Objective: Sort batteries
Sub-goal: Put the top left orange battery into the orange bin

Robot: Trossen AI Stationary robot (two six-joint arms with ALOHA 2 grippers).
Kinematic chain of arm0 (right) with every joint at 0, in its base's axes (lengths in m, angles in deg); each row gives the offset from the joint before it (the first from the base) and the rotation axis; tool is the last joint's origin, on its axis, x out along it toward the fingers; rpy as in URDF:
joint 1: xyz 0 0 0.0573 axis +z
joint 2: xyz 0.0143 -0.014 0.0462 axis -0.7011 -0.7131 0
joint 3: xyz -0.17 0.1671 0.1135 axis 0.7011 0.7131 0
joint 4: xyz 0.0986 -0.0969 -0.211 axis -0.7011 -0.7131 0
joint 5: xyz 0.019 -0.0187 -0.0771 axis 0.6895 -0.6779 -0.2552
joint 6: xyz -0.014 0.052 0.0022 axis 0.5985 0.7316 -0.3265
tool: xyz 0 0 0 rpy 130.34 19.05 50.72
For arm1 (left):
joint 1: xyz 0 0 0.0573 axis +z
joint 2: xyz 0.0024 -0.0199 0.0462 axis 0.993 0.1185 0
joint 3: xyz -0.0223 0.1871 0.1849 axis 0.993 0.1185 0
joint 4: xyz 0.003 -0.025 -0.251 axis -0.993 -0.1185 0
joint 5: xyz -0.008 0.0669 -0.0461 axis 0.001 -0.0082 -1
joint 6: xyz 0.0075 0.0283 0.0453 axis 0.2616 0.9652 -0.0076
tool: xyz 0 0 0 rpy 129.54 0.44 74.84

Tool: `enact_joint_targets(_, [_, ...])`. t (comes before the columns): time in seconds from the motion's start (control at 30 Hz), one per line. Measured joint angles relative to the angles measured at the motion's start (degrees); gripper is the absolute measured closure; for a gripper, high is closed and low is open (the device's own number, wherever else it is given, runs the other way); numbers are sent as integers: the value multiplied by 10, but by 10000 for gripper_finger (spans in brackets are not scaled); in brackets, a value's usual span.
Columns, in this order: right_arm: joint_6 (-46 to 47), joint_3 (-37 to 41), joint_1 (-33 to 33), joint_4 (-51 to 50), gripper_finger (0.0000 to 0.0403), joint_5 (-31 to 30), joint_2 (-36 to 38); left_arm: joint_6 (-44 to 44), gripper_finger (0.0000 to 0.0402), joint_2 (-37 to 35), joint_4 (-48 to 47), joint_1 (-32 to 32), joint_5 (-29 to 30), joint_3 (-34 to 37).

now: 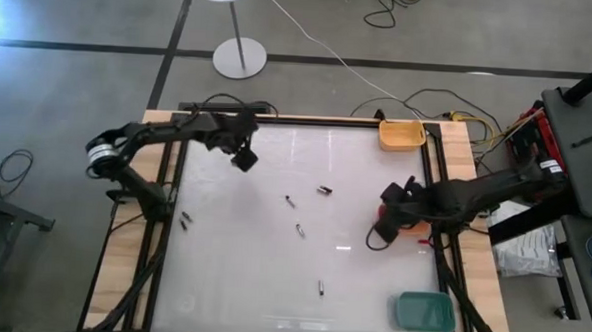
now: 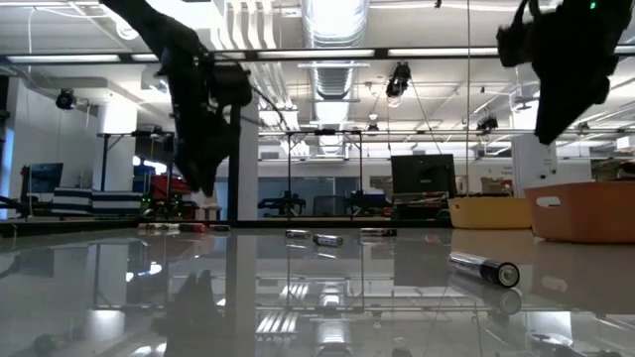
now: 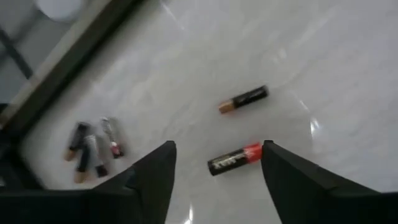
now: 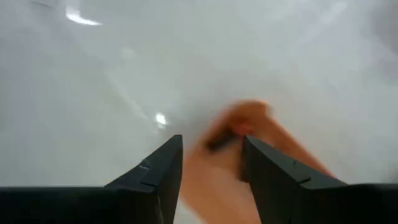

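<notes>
High view: my left gripper hangs over the table's far-left part; my right gripper hangs over the orange tray. Batteries lie scattered mid-table.

Low view: a battery lies nearest; both grippers' tips are in view.

Left wrist view: fingers spread, empty, above two batteries.

Right wrist view: fingers parted; something dark and blurred lies between them, unidentifiable.

Black-and-red batteries, yellow tray, green tray.
</notes>
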Motion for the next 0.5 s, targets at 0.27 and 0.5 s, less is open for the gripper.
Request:
enact_joint_targets(0.27, [23, -10, 49, 70, 223, 0, 7, 171, 169, 86, -49, 21, -70, -2])
enact_joint_targets(0.5, [30, -13, 55, 69, 227, -10, -14, 239, 170, 90, -32, 22, -53, 2])
